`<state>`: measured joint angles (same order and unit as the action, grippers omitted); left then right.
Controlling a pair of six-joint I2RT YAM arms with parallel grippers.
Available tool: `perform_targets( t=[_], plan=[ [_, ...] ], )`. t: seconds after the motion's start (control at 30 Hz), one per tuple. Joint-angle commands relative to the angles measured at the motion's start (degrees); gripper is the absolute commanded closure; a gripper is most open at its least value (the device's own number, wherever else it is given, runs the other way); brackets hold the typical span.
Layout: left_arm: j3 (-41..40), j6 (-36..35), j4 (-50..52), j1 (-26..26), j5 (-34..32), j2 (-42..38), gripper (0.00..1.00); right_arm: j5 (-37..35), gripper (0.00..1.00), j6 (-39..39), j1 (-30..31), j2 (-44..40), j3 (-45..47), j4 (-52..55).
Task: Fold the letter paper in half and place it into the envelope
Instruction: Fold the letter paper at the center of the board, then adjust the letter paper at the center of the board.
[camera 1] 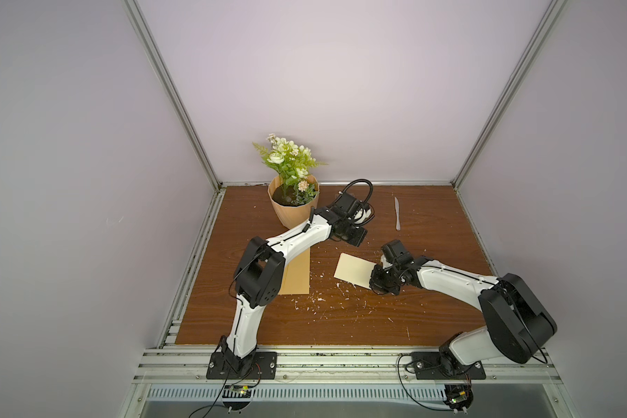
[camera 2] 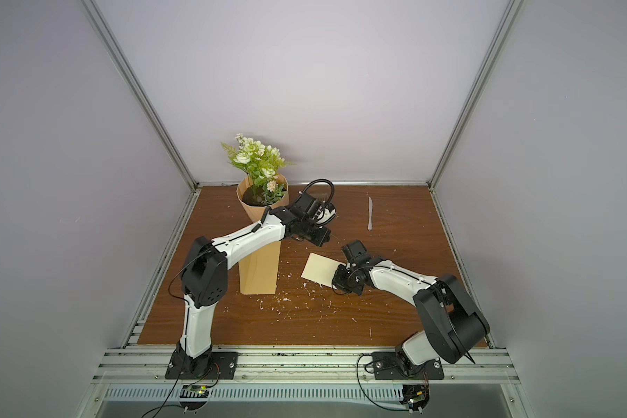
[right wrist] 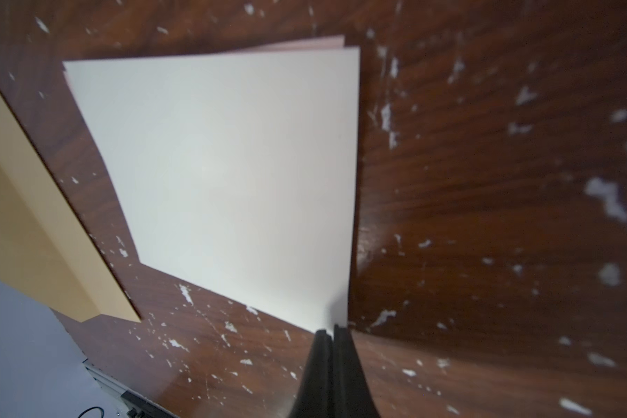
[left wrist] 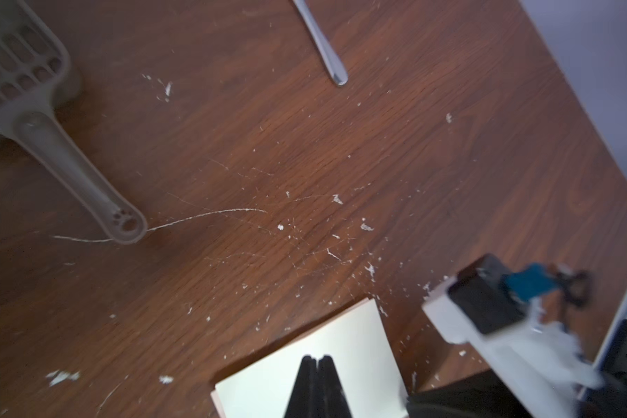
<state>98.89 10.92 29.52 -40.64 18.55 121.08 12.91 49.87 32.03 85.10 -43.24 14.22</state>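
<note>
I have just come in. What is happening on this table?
The right pincer is shut on a corner of the letter paper, which is already folded in half. The left pincer is shut and empty nearby. The envelope lies flat beside the paper, which is not yet inside.

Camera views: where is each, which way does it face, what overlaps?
Top views: above the bases, facing down toward the back wall; left arm, right arm show.
Left wrist: on that arm, facing down at the letter paper; shut left tool, right arm show.
Right wrist: on that arm, facing across the letter paper to the envelope; right tool grips the paper's corner.
All share the letter paper.
</note>
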Motion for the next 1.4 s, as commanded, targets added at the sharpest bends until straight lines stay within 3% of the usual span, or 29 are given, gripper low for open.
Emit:
perform_targets(
  t=[0.0, 0.23, 0.67, 1.17, 1.2, 1.27, 1.3, 1.37],
  plan=[
    [-2.0, 0.3, -1.9, -1.6, 1.6, 3.9, 1.00, 3.0, 1.00, -5.6, -0.7, 0.6, -2.3, 3.8],
    [-4.7, 0.1, -4.6, -1.6, 1.0, 5.6, 1.00, 4.2, 1.00, -5.9, -0.9, -0.8, -0.8, 3.2],
    [-16.2, -1.9, -4.3, -1.6, -2.2, -0.4, 1.00, 1.5, 1.00, -6.7, -3.3, 1.8, -0.4, 3.4],
    [-25.5, 1.8, -3.3, -1.6, -3.4, -10.4, 1.00, -1.1, 1.00, -13.2, -6.9, 9.5, -14.4, 7.3],
    [-25.1, 1.8, -2.8, -1.6, -3.6, -10.8, 1.00, -1.3, 0.95, -13.1, -6.9, 8.7, -14.8, 8.0],
    [-23.8, 2.1, -1.6, -1.5, -4.0, -11.8, 1.00, -1.6, 0.52, -12.6, -7.0, 5.5, -14.6, 9.4],
    [-23.4, 2.2, -1.1, -1.4, -4.3, -12.4, 1.00, -1.9, 0.38, -12.2, -7.0, 3.8, -14.2, 10.0],
    [-22.9, 2.7, -0.6, -0.8, -4.5, -14.1, 1.00, -2.9, 0.27, -10.6, -7.0, -1.3, -12.2, 11.2]
  ],
)
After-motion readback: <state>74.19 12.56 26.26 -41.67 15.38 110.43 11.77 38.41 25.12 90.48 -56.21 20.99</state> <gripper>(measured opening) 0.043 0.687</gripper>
